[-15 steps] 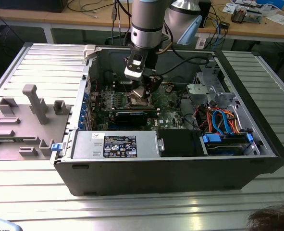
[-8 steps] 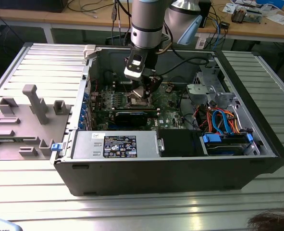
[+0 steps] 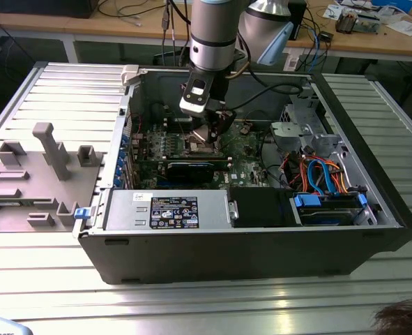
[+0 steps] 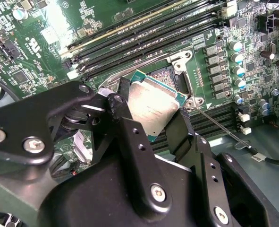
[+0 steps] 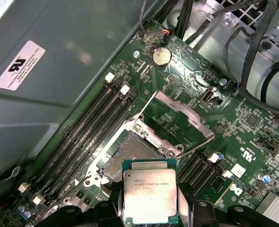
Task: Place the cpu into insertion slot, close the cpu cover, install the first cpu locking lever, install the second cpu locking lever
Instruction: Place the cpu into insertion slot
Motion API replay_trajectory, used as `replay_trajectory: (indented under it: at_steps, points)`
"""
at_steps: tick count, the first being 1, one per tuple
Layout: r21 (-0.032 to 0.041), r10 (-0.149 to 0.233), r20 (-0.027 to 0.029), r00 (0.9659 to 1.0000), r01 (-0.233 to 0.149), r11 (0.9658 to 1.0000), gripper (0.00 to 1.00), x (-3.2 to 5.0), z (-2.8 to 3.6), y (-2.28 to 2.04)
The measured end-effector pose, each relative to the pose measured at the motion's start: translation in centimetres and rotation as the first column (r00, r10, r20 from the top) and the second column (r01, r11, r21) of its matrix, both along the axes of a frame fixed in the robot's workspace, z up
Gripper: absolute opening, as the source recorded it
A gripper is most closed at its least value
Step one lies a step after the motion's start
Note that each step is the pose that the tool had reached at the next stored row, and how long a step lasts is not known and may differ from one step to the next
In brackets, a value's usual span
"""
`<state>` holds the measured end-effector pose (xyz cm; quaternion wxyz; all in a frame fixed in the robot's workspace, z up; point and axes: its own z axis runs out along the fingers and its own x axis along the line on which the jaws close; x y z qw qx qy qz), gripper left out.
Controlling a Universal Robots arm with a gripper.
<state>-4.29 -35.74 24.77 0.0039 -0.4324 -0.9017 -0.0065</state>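
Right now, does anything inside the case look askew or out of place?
Only the cpu: the tool grips it at a tilt above the insertion slot, not seated. The cpu cover stands flipped open. No damage visible.

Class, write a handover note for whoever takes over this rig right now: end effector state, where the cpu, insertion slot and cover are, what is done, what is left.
End effector: shut on the cpu, gripping two opposite edges.
Cpu: held in the air at the insertion slot, tilted, not seated.
Cpu cover: swung open, slot bare.
Done: cpu is in the grasp, at the slot.
Left: seating the cpu, closing the cover, both locking levers.
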Motion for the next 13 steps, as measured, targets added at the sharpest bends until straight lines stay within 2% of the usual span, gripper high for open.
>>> replay_trajectory:
  at_steps: [13]
  points:
    - [0.0001, -0.014, 0.0, 0.9999, 0.014, 0.9999, 0.55, 0.0, -0.07, 0.0]
